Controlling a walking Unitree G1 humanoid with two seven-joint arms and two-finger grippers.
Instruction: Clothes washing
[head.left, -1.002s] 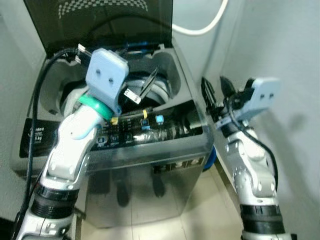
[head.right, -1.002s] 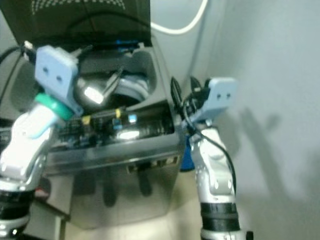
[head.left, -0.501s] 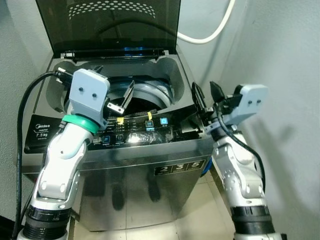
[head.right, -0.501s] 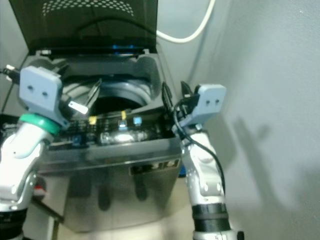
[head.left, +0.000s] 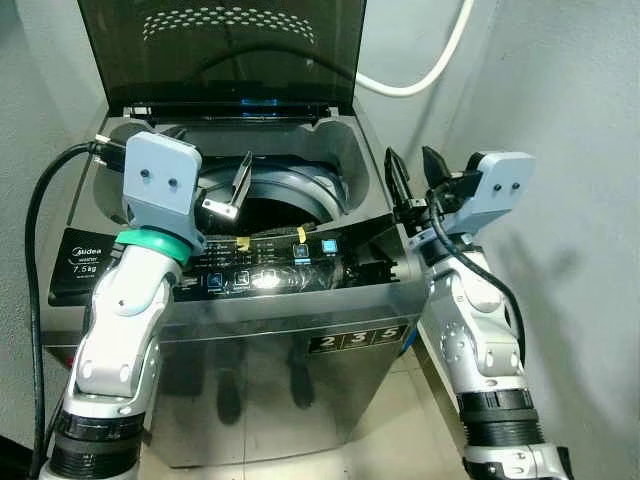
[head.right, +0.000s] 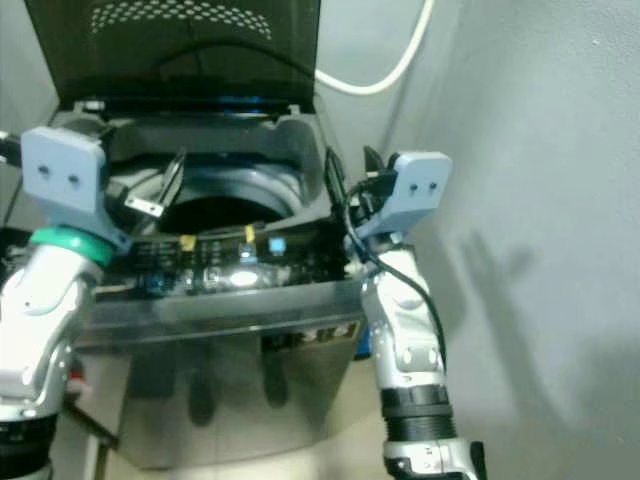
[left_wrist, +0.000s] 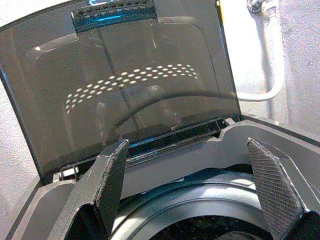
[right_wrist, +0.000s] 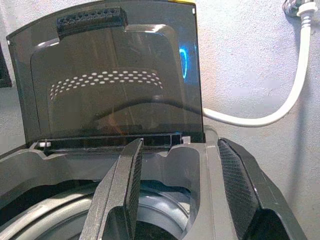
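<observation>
Grey top-loading washing machine (head.left: 270, 300), smoked plastic lid (head.left: 225, 50) raised.
Left gripper (head.left: 232, 187) and right gripper (head.left: 415, 185) spread, empty; lid looks light, stiff — grasp front edge.

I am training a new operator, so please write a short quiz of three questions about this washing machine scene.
1. True or false: the lid of the washing machine is raised.
2. Which gripper is above the drum opening? A) left B) right
3. Fill in: the white hose runs along the ____ behind the machine.

Key:
1. True.
2. A. The left gripper is over the drum; the right gripper is at the machine's right edge. Both are open.
3. wall.
</observation>
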